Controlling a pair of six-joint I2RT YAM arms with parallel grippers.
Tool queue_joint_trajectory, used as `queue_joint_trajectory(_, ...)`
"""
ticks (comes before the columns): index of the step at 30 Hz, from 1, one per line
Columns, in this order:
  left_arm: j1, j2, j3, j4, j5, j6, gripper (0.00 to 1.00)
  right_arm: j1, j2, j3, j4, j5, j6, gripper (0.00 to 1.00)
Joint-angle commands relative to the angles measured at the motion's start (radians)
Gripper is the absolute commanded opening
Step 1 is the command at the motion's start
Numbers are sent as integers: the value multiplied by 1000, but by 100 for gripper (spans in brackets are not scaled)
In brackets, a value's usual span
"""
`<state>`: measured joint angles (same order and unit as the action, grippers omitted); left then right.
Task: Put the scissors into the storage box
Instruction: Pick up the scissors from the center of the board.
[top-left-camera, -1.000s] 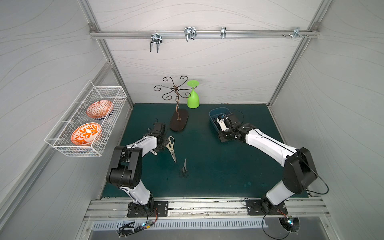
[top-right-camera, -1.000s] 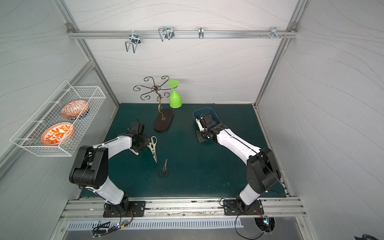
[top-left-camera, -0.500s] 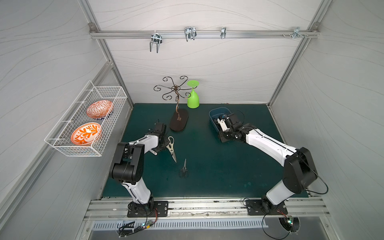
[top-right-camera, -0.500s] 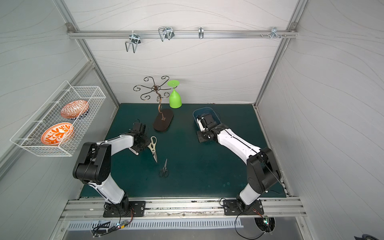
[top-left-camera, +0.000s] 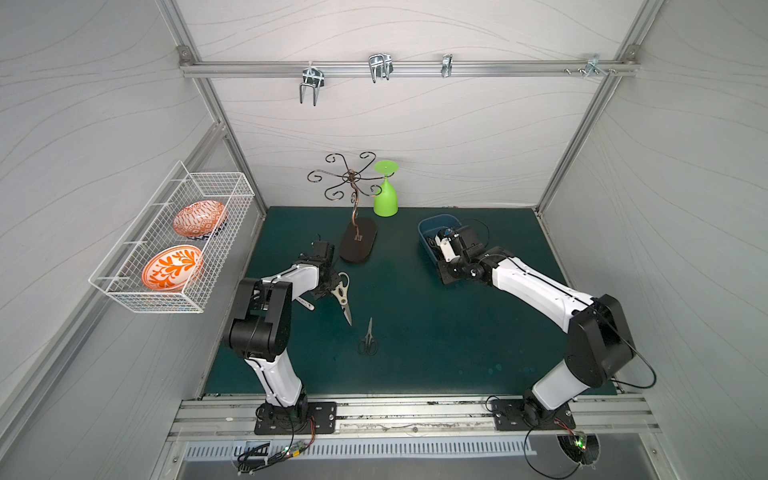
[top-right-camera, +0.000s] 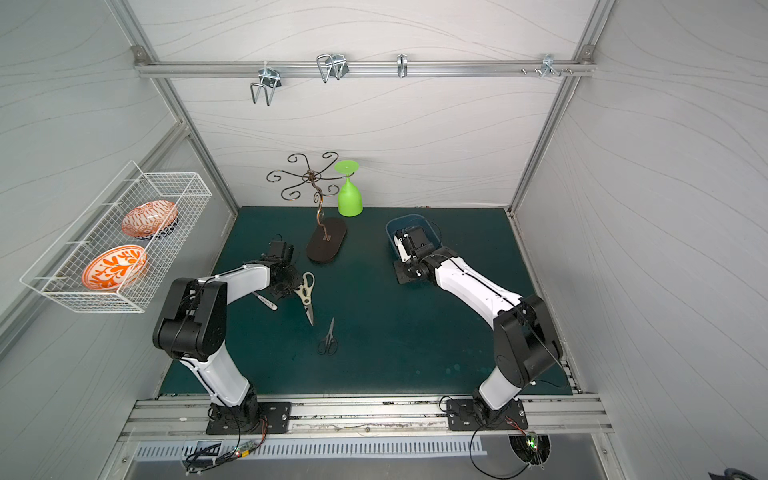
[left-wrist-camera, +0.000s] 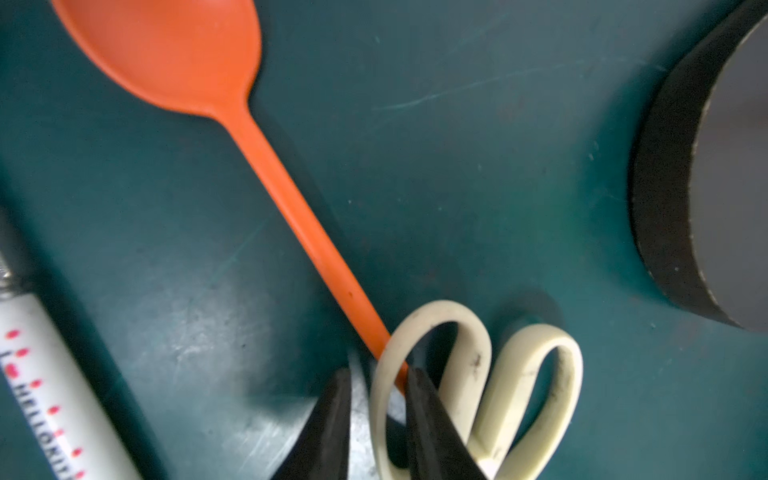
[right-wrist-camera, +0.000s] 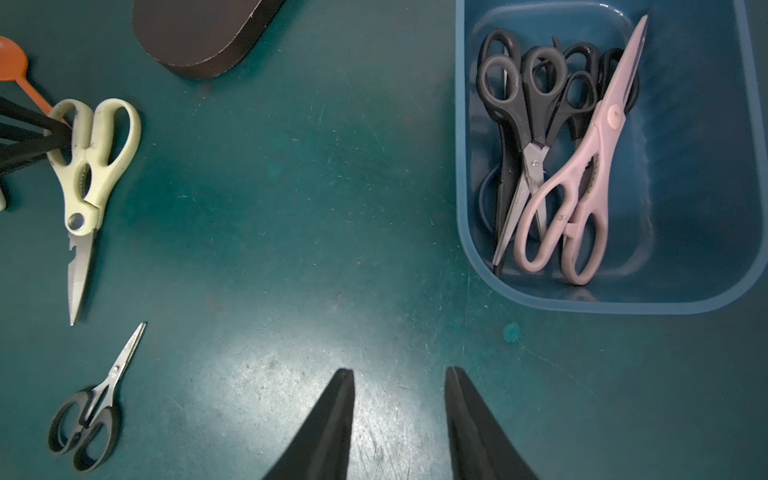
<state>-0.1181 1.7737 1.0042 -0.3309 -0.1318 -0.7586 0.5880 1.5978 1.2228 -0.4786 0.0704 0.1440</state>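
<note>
Straddling one loop of the cream shears (left-wrist-camera: 473, 361), my left gripper (left-wrist-camera: 379, 374) sits narrowly apart, ready to pinch; my right gripper (right-wrist-camera: 399, 371) hangs apart, empty, near the storage box (right-wrist-camera: 623, 306).

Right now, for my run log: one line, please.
left gripper: open, astride handle loop of cream-handled steel kitchen shears | right gripper: open, empty | blue plastic storage box: pink shears inside | small black-handled scissors: on mat

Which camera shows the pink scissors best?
The right wrist view: the pink scissors lie fully visible in the blue box. In both top views the right arm hides them; the left wrist view misses them.
</note>
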Motion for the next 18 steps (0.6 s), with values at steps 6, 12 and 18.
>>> queue_joint_trajectory(6, -26, 66, 67, -83, -31, 48, 25, -11, 2, -11, 13, 11, 11, 41)
queue_joint_trajectory(12, -63, 111, 109, -162, -98, 84, 17, -23, -9, -19, 21, 16, 11, 41)
queue_joint_trajectory(18, -63, 119, 128, -182, -87, 91, 16, -36, -17, -27, 25, 17, 9, 41)
